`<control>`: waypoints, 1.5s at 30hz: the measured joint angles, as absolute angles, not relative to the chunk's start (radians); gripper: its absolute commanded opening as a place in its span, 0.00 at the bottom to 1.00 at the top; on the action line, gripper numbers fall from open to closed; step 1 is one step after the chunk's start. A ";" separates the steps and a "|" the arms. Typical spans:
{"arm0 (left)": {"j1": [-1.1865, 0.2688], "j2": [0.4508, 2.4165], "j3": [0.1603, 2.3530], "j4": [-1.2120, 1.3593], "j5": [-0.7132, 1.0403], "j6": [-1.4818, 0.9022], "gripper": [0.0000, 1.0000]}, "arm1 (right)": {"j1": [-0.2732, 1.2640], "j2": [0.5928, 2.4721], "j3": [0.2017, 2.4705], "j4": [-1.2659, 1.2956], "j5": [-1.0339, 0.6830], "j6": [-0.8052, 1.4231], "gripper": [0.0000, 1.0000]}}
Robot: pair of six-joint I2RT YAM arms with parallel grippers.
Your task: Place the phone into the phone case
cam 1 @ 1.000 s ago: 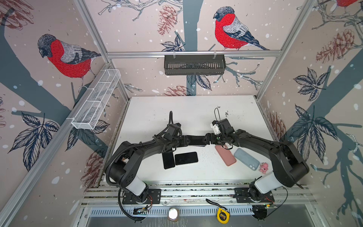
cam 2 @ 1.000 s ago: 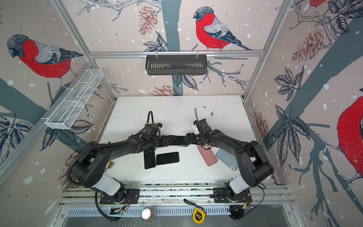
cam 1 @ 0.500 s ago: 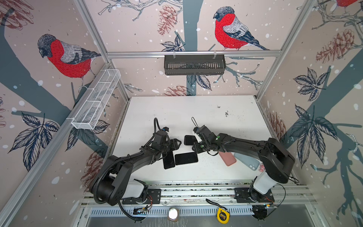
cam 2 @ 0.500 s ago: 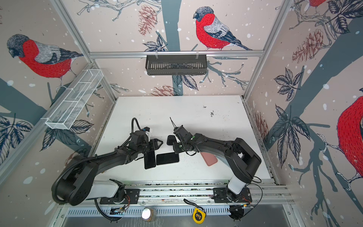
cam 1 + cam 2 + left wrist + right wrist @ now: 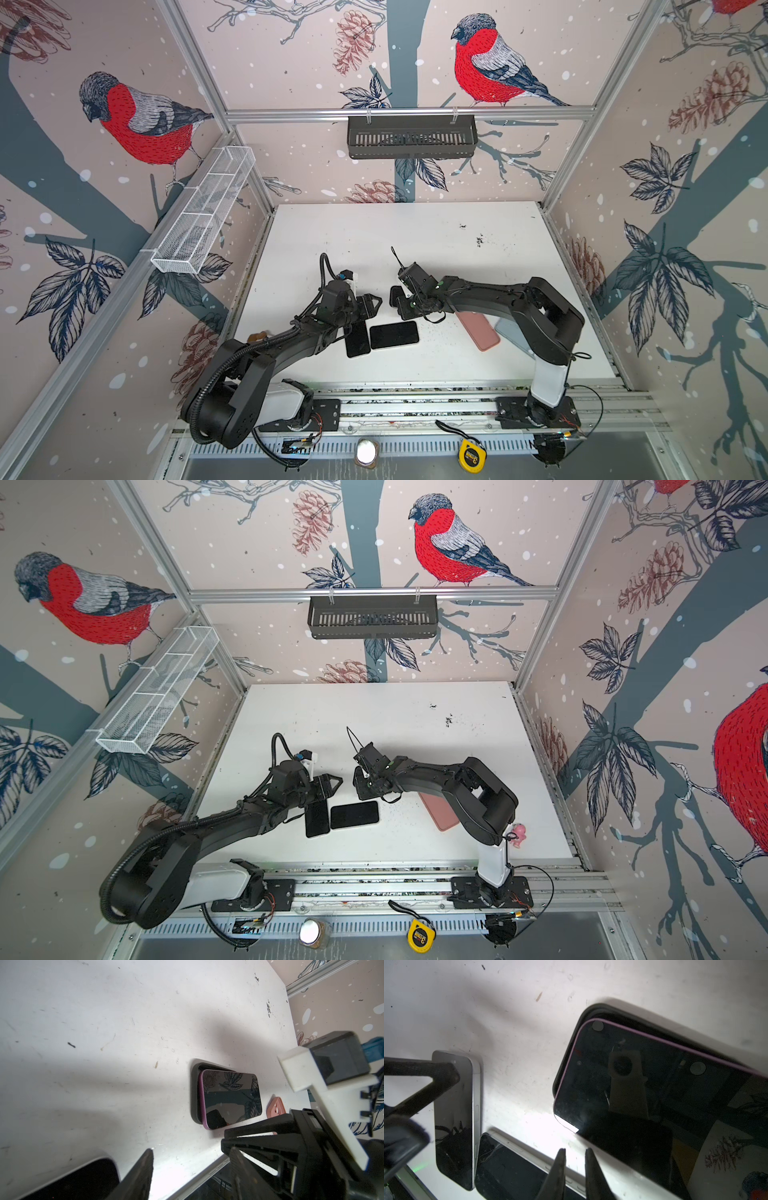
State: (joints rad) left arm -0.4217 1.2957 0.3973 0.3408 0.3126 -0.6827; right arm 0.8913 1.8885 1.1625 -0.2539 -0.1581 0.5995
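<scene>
While skewed, purple-edged phone [image 5: 230,1099], black case [image 5: 195,1093]
</scene>
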 measured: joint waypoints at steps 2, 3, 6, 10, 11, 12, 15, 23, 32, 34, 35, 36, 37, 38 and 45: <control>-0.422 1.296 0.397 0.353 0.313 -0.683 0.59 | 0.888 1.897 1.171 -0.255 -0.158 0.600 0.20; -0.422 1.296 0.397 0.356 0.313 -0.682 0.60 | 0.886 1.900 1.174 -0.255 -0.159 0.600 0.20; -0.422 1.296 0.397 0.357 0.313 -0.683 0.60 | 0.876 1.908 1.184 -0.260 -0.165 0.600 0.20; -0.421 1.305 0.402 0.357 0.314 -0.683 0.60 | 0.864 1.918 1.193 -0.261 -0.166 0.600 0.20; -0.421 1.308 0.404 0.357 0.314 -0.683 0.60 | 0.862 1.919 1.194 -0.261 -0.170 0.600 0.20; -0.421 1.311 0.406 0.358 0.314 -0.682 0.60 | 0.860 1.920 1.195 -0.261 -0.170 0.600 0.20; -0.421 1.315 0.407 0.358 0.314 -0.683 0.61 | 0.855 1.922 1.195 -0.261 -0.177 0.600 0.20; -0.421 1.386 0.459 0.345 0.321 -0.680 0.56 | 0.853 1.840 1.171 -0.268 -0.186 0.599 0.33; -0.447 1.604 0.659 0.218 0.339 -0.650 0.56 | 0.701 1.556 0.995 -0.275 -0.162 0.573 0.63; -0.465 1.641 0.699 0.185 0.336 -0.645 0.56 | 0.645 1.530 0.959 -0.284 -0.160 0.563 0.63; -0.477 1.659 0.722 0.170 0.336 -0.636 0.56 | 0.621 1.520 0.942 -0.286 -0.158 0.550 0.63; -0.486 1.671 0.737 0.163 0.329 -0.626 0.56 | 0.606 1.514 0.930 -0.289 -0.158 0.546 0.63; -0.497 1.686 0.756 0.154 0.328 -0.625 0.56 | 0.593 1.508 0.916 -0.290 -0.162 0.542 0.64; -0.505 1.700 0.772 0.147 0.321 -0.619 0.56 | 0.585 1.505 0.904 -0.290 -0.167 0.537 0.63; -0.526 1.787 0.867 0.123 0.285 -0.602 0.40 | 0.568 1.543 0.869 -0.255 -0.214 0.525 0.62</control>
